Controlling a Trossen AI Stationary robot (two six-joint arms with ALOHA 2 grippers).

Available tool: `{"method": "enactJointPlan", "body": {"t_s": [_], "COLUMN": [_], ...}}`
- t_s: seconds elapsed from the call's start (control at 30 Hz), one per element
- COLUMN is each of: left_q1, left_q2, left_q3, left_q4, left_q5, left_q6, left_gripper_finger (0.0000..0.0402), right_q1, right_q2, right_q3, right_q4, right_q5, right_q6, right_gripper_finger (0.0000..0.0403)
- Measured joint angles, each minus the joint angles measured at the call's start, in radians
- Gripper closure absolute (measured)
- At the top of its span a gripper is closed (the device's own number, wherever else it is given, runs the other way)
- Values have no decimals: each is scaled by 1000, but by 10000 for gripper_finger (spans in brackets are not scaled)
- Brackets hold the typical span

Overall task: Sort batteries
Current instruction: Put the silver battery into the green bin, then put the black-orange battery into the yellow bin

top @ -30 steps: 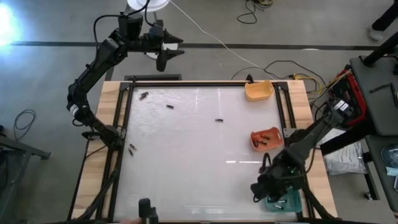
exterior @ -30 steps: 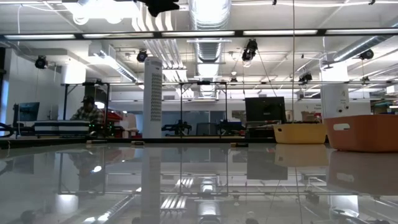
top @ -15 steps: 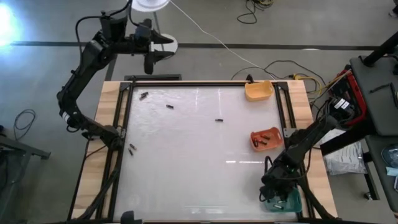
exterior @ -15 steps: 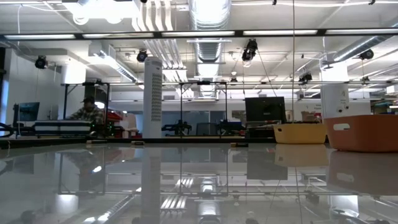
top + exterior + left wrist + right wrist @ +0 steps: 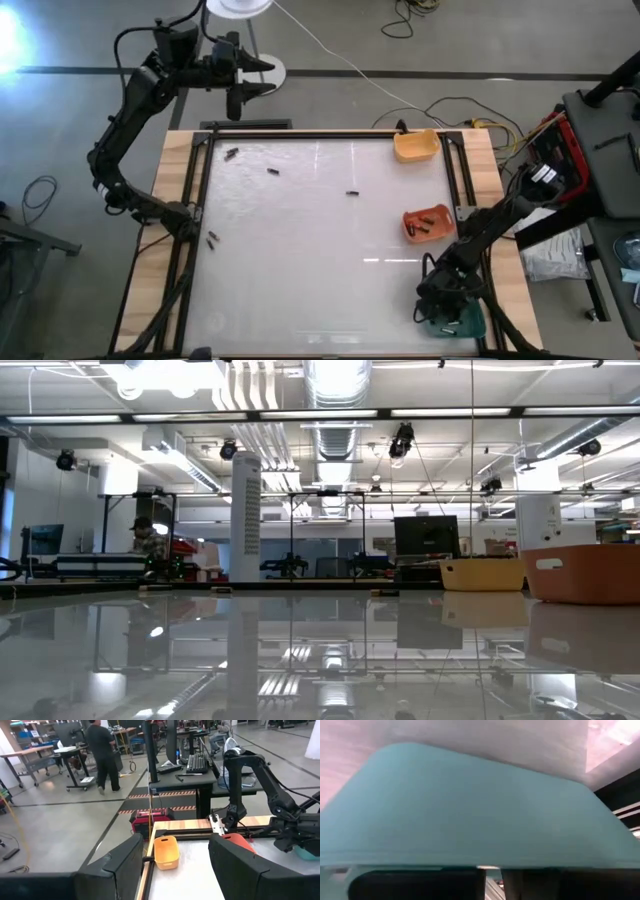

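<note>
R gripper low over teal tray, grip state unclear; batteries tiny dark cylinders.

surface: glossy white top, mirror-like in the low view; bare pale wood along its 9 and 3 o'clock edges
frame: black metal rails, matt
yellow tray: smooth plastic, soft sheen
orange tray: smooth plastic
teal tray: smooth matt plastic
arms: dark, matt casing
floor: grey, smooth, faintly shiny
</note>
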Motion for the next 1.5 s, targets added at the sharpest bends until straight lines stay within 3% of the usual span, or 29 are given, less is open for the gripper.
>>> {"method": "enactJointPlan", "body": {"t_s": [0.4, 0.8, 0.9, 1.07, 1.23, 1.33, 1.5], "left_q1": [0, 0, 0, -19, -79, -132, -189], "left_q2": [0, 1, 17, 75, 73, 65, 65], "left_q3": [0, 0, 0, -2, -2, -1, -2], "left_q4": [-11, -12, -24, -77, -136, -225, -515], "left_q5": [1, 1, 10, 29, 183, 167, 41], "left_q6": [7, 16, 14, -36, -77, -64, -63], "left_gripper_finger": [196, 196, 196, 196, 196, 196, 196], "right_q1": [0, -48, -143, -403, -725, -886, -1082], "right_q2": [21, -196, -252, -277, -200, -98, 102], "right_q3": [1, 213, 291, 407, 447, 449, 449], "right_q4": [10, 15, -86, -503, -537, -418, -293], "right_q5": [-7, -38, 85, 477, 737, 783, 692], "right_q6": [14, 168, 120, -291, -939, -1343, -1815], "right_gripper_finger": [308, 198, 188, 189, 192, 191, 194]}}
